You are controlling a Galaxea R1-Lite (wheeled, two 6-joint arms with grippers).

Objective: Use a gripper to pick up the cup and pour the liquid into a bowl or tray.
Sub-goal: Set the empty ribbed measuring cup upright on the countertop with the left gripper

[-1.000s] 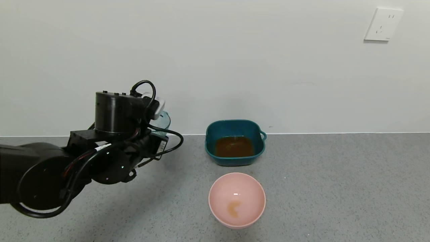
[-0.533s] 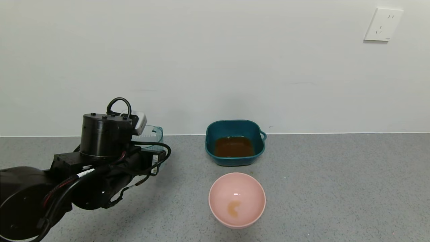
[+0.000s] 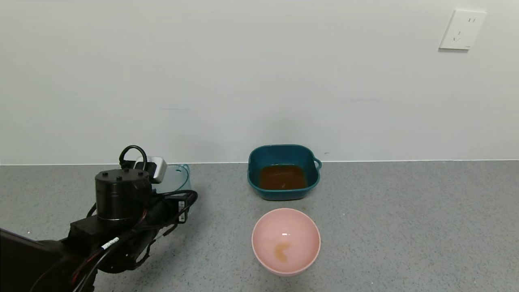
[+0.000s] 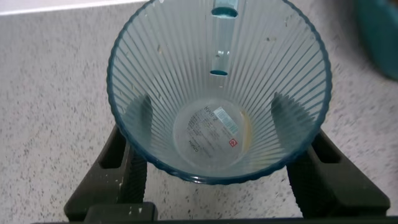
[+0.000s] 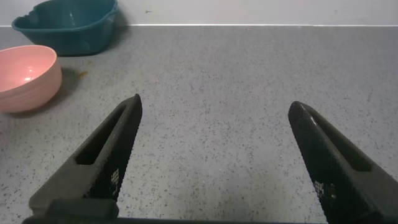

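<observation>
My left gripper (image 4: 217, 118) is shut on the ribbed blue-grey cup (image 4: 217, 74), one finger on each side of its body. In the head view the cup (image 3: 178, 178) is upright, low over the table at the left, half hidden behind the black wrist. The cup holds only a thin amber trace at its bottom. The dark amber liquid (image 3: 282, 177) lies in the dark teal basin (image 3: 284, 151) by the back wall, to the right of the cup. My right gripper (image 5: 216, 107) is open and empty over bare table, out of the head view.
A round pale pink bowl (image 3: 263, 231) with a small orange-brown stain stands in front of the basin; it also shows in the right wrist view (image 5: 25, 78), next to the basin (image 5: 68, 25). The wall runs close behind the table. A white socket (image 3: 462, 29) is on the wall.
My left arm has come down and drawn back to the left with the cup, from above table height to low over the table. The basin and the bowl have not moved.
</observation>
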